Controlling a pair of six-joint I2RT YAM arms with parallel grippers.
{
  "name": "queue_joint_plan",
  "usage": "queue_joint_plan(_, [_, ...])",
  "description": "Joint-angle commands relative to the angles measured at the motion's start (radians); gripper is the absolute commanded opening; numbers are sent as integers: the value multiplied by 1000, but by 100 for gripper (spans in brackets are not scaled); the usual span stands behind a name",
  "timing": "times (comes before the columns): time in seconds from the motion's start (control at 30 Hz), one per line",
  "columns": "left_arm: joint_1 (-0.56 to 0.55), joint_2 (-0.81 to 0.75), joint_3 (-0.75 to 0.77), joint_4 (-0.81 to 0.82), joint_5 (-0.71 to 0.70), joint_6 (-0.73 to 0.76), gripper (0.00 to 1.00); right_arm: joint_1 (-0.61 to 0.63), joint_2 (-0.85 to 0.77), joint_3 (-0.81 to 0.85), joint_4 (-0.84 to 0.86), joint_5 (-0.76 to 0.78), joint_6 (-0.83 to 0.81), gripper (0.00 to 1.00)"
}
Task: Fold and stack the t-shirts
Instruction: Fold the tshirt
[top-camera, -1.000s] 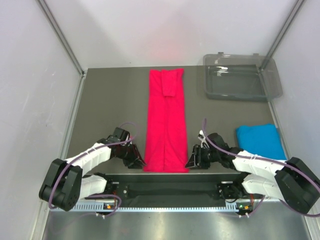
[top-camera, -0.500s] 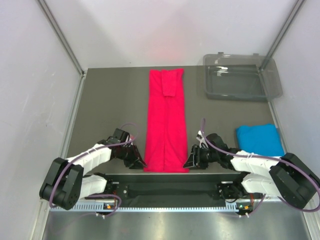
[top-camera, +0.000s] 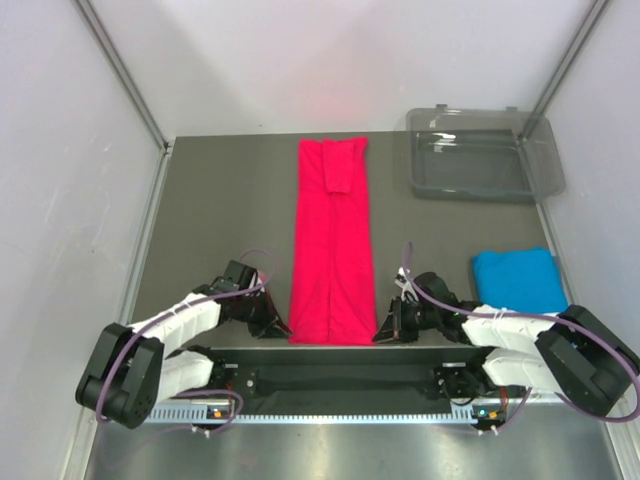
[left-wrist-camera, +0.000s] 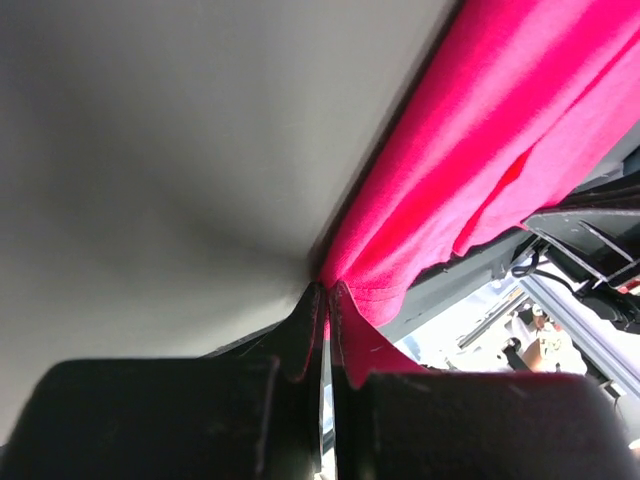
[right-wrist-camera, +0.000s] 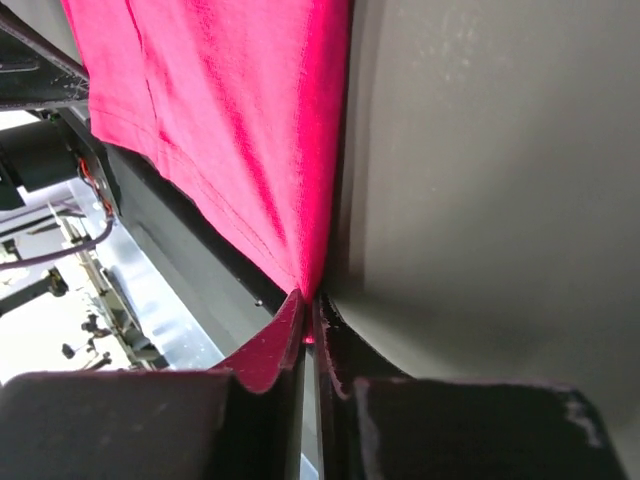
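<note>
Progress: the sky blue shirt lies as a compact folded square on the right side of the table, near my right arm. I judge that one finished. The crimson-pink shirt is part done: it lies flat as one long narrow strip down the middle of the table, running from the near edge towards the far wall, with a smaller flap doubled over at its far end. The grey tray sits at the far right, apart from both shirts.

Outstanding, in my judgement: the crosswise folds that shorten the strip, then stacking the two shirts.

Grip: my left gripper is at the near left corner of the strip and my right gripper at the near right corner. Both wrist views show the jaws pressed together with a sliver of pink hem pinched between the tips, the cloth gathering into a point where it enters. The rest of the shirt runs away from both grippers, flat on the table.

Risk noted: each hold takes only the corner edge, and I cannot tell whether every layer is caught
</note>
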Motion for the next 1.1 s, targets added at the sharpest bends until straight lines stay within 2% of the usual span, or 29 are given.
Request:
queue_joint_plan(0.0, [2,-43,35,1,5,-8,0,16,-22,5,40,-13,5,0])
queue_joint_plan(0.2, [3,-74,168,-14,-7,-37,0,2,-114,138,-164,51,-62,0])
queue_joint_plan(0.33, [2,-30,278,59,-21,-63,0,-51,-79,267,-236,44,-131,0])
queue_joint_plan(0.6, [15,225,515,112,-62,-34,0,-186,157,517,-362,-27,-306,0])
queue_joint_plan(0.7, [38,313,604,120,-61,-31,0,-238,252,658,-413,-48,-362,0])
queue_joint_plan(1.07, [170,579,803,223,56,-73,0,-357,622,1063,-620,-130,-510,0])
